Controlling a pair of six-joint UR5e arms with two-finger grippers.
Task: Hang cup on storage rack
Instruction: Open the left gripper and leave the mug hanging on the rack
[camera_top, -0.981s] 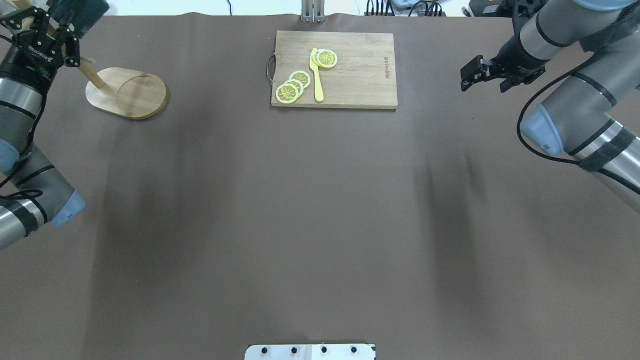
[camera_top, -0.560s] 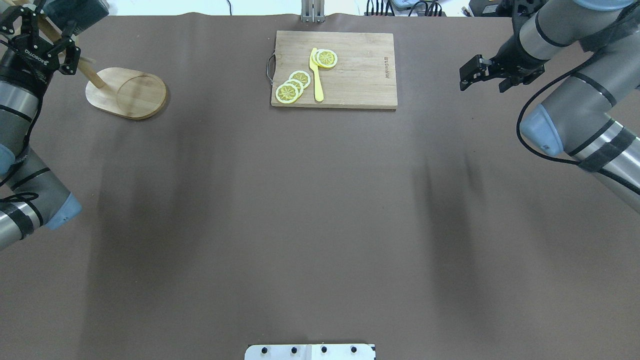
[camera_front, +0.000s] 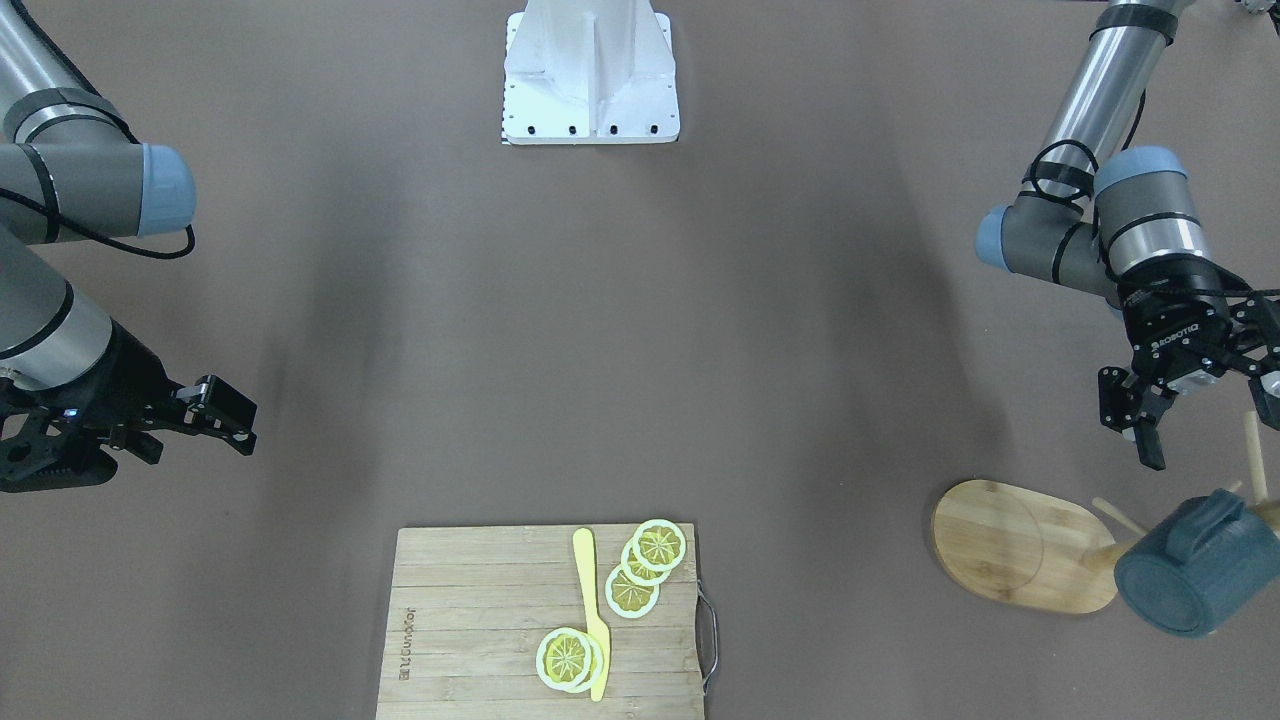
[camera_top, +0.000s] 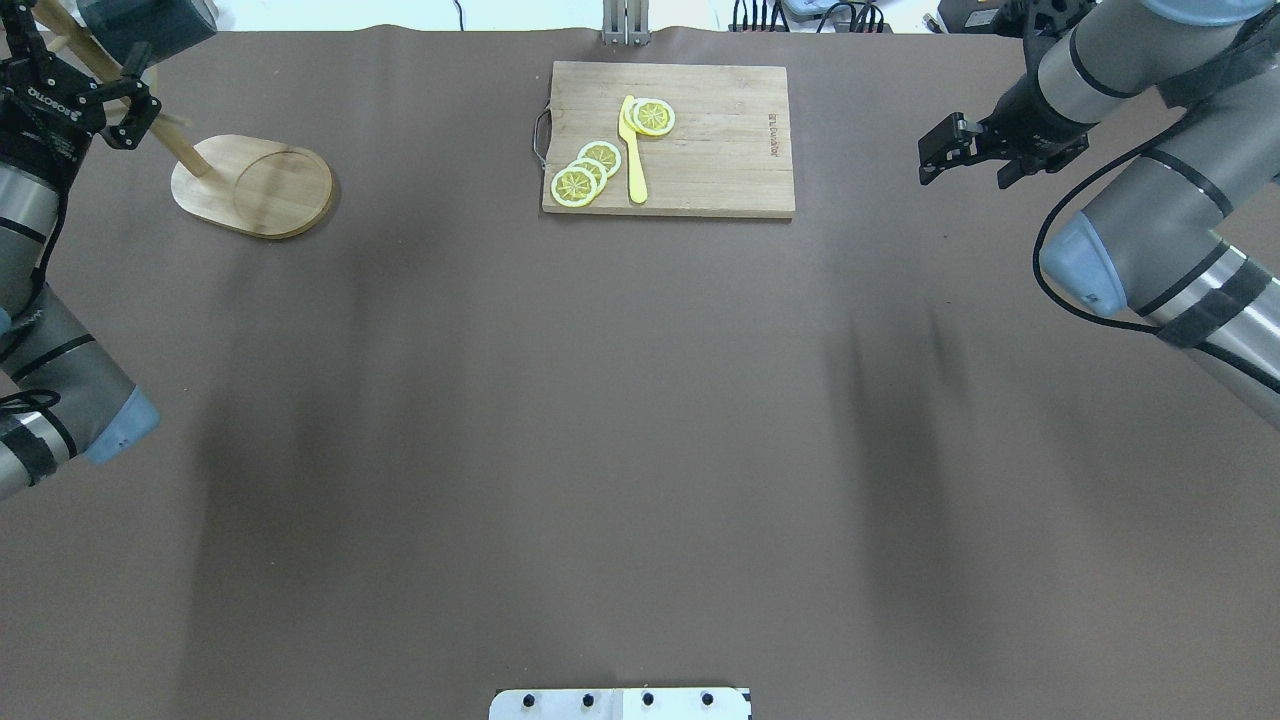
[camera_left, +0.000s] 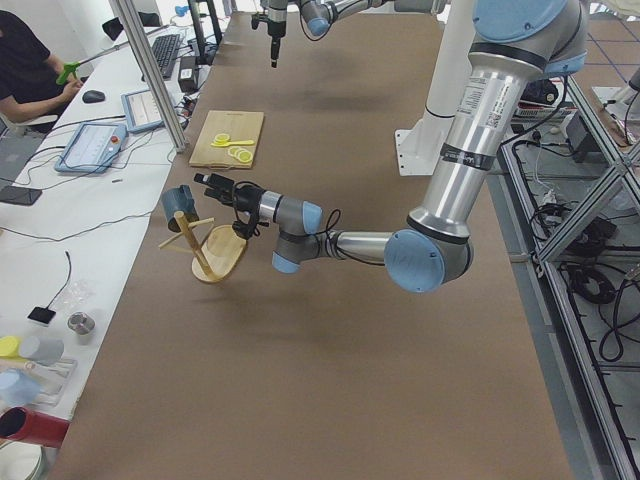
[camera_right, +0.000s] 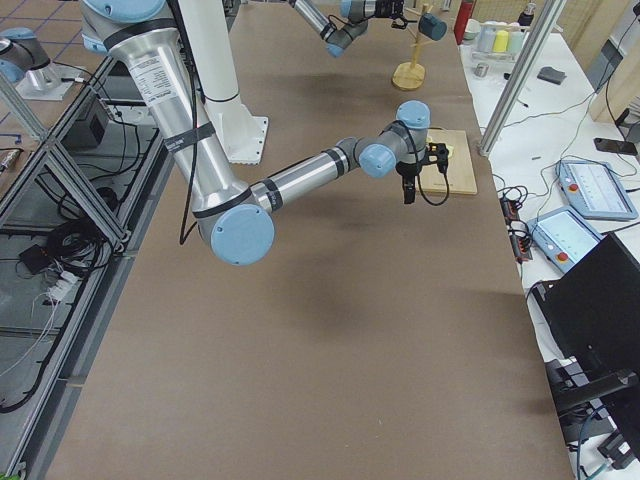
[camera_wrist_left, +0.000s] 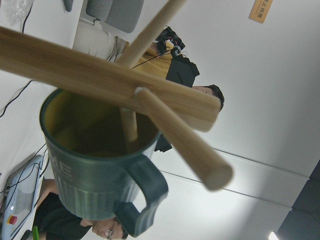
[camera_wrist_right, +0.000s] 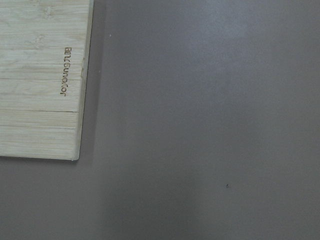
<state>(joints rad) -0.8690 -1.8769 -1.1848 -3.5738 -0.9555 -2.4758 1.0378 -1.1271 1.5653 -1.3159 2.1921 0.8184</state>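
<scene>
Your left hand (camera_front: 1208, 425) is spread wide and pinching nothing. Its fingers point sideways and it hovers just on the robot's side of the storage rack (camera_front: 1010, 545). One finger hangs above the counter (camera_front: 640, 350) near the rack's oval base, and the other sits close to a thin peg at the frame edge. Neither touches the cup (camera_front: 1190, 585).

And there's the cup: off the counter and up on the rack. It is tilted, with its flat bottom turned away from the robot and its handle turned toward the left hand. Your left wrist camera looks right into the yellowish mouth. A thin peg appears to run inside it, and the post and a thicker peg cross in front.

Move out from the rack toward the robot's right and, well apart, you reach the wooden cutting board (camera_front: 480, 600). It carries lemon slices (camera_front: 660, 545), with a yellow knife (camera_front: 590, 600) lying among them.

Farther still from the rack, past the board, your right hand (camera_front: 238, 425) hangs over bare counter, pointing down. Its fingers are spread wide. Its wrist camera shows one corner of the board and brown counter.
</scene>
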